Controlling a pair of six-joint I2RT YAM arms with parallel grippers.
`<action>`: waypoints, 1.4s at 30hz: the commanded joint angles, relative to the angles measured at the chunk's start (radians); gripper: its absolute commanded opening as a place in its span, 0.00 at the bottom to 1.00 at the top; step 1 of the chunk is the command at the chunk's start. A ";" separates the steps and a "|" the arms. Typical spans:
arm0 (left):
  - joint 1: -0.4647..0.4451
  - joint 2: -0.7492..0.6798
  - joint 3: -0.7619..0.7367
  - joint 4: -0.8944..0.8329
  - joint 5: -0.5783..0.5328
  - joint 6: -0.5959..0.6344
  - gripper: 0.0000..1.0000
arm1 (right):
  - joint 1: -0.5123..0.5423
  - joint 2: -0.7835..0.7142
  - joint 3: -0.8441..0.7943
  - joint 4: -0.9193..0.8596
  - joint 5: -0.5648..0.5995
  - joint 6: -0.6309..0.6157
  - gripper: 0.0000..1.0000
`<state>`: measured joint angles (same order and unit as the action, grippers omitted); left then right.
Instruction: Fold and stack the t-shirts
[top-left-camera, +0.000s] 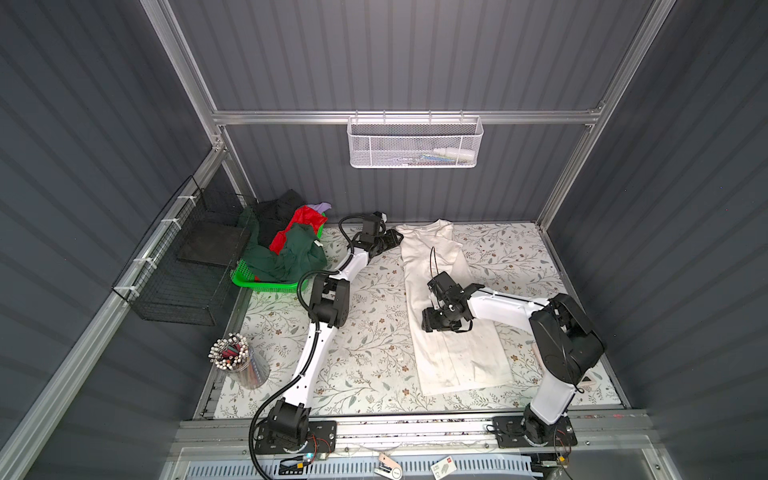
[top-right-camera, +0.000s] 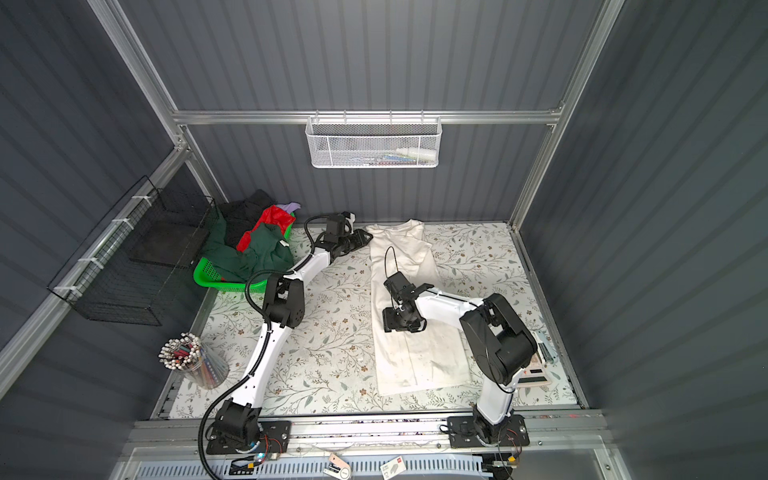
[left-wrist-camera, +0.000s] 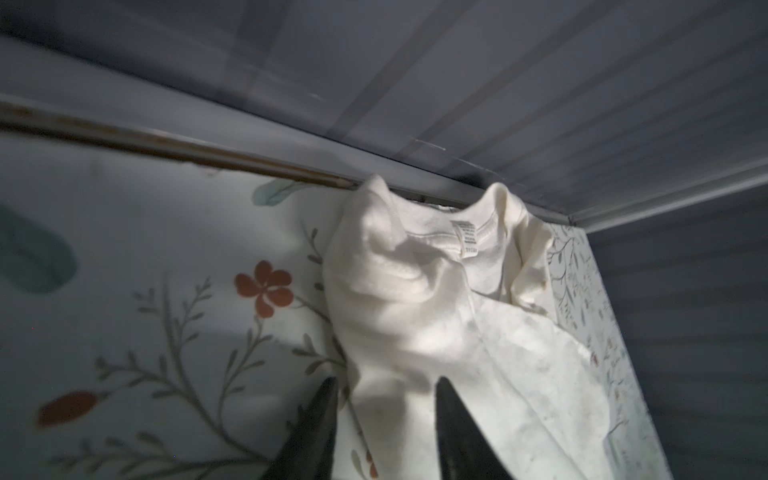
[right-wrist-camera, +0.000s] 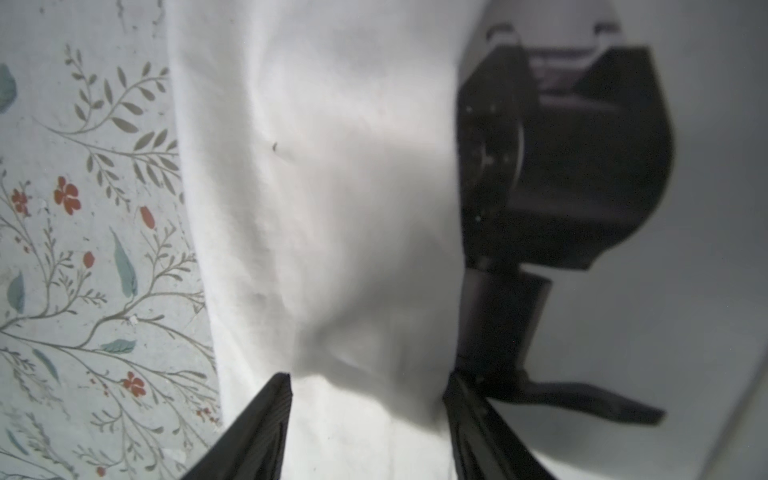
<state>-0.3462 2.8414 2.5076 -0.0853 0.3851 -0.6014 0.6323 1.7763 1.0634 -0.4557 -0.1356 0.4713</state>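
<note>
In both top views the cream-white t-shirt (top-left-camera: 419, 282) lies on the flowered counter (top-left-camera: 365, 353) as a long narrow strip. It is folded along its length, with the collar at the far wall and the hem toward the arm bases. The left end effector (top-left-camera: 392, 237) is low at the collar end, just beside the left edge of the strip. The right end effector (top-left-camera: 430, 321) is over the middle of the strip. In the far left corner a green basket (top-left-camera: 249, 279) holds a heap: a dark green t-shirt (top-left-camera: 295, 257), a red t-shirt (top-left-camera: 301, 222), a black t-shirt (top-left-camera: 272, 212) and a bit of a lavender t-shirt (top-left-camera: 321, 206).

In the left wrist view the left end effector (left-wrist-camera: 387, 380) is released. Its fingers (left-wrist-camera: 320, 424) stand apart, and the edge of the cream-white t-shirt (left-wrist-camera: 415, 316) shows in the gap, not pinched. The collar with its label (left-wrist-camera: 467, 237) is bunched against the wall.

In the right wrist view the right end effector (right-wrist-camera: 369, 376) is also released, the jaws wide apart over smooth cloth of the cream-white t-shirt (right-wrist-camera: 324, 208). Whether the fingertips touch the cloth, I cannot tell.
</note>
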 joint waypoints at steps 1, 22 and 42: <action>-0.002 -0.101 -0.069 -0.063 0.012 0.075 0.90 | 0.006 -0.032 -0.019 -0.115 0.030 0.036 0.85; -0.139 -1.081 -1.266 0.047 -0.273 0.121 1.00 | -0.223 -0.750 -0.381 -0.356 0.028 0.308 0.93; -0.573 -1.603 -1.901 0.026 -0.441 -0.198 0.85 | -0.330 -0.987 -0.632 -0.365 -0.029 0.347 0.61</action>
<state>-0.8886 1.2213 0.6621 -0.1501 -0.0769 -0.7052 0.3058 0.7807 0.4431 -0.8162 -0.1509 0.8333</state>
